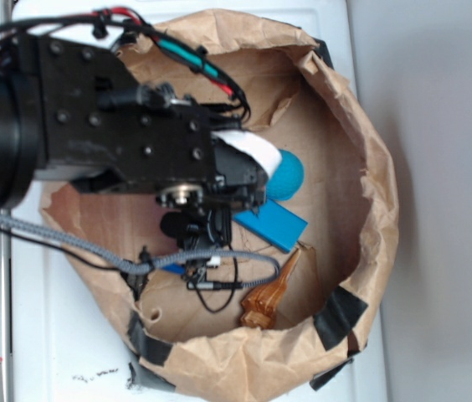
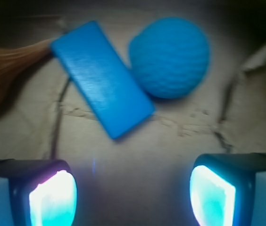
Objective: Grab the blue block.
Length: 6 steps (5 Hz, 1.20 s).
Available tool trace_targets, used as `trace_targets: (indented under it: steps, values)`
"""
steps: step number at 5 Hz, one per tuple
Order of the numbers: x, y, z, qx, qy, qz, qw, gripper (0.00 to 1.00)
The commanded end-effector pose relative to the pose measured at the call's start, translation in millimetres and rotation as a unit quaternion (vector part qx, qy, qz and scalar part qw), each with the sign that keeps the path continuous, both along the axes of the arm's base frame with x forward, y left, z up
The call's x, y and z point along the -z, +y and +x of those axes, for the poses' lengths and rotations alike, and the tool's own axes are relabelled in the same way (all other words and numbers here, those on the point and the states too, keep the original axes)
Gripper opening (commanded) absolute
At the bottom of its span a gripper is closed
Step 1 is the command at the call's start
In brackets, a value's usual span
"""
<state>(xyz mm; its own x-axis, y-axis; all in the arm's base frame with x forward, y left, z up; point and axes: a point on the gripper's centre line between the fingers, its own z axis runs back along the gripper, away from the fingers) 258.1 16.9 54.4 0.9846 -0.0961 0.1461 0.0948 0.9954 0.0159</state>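
Observation:
The blue block [image 2: 102,78] lies flat and slanted on the brown paper in the upper middle of the wrist view, ahead of my gripper [image 2: 132,188]. The gripper is open, its two lit pads [image 2: 53,200] wide apart with only bare paper between them. None of the block is inside the jaws. In the exterior view the blue block [image 1: 271,224] pokes out from under the right side of my black arm [image 1: 119,117], which hides the fingers.
A blue dimpled ball [image 2: 170,57] sits just right of the block, nearly touching it. A brown wooden piece [image 2: 5,70] touches the block's left end. Everything lies inside a rolled-down brown paper bag [image 1: 374,176] on a white surface.

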Motion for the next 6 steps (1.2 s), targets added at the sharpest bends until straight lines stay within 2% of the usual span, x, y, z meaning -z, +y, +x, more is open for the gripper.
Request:
trace_targets:
  steps: [1,4,5,6]
  values:
    - [-16,1,28,-0.018,-0.024,0.006,1.0,1.0]
    - [-16,1,28,-0.018,-0.024,0.006,1.0,1.0]
    - [7,0,50,-0.018,-0.009,0.0,1.0,1.0]
    - [12,-1,60,-0.027,-0.017,0.006,0.999,1.0]
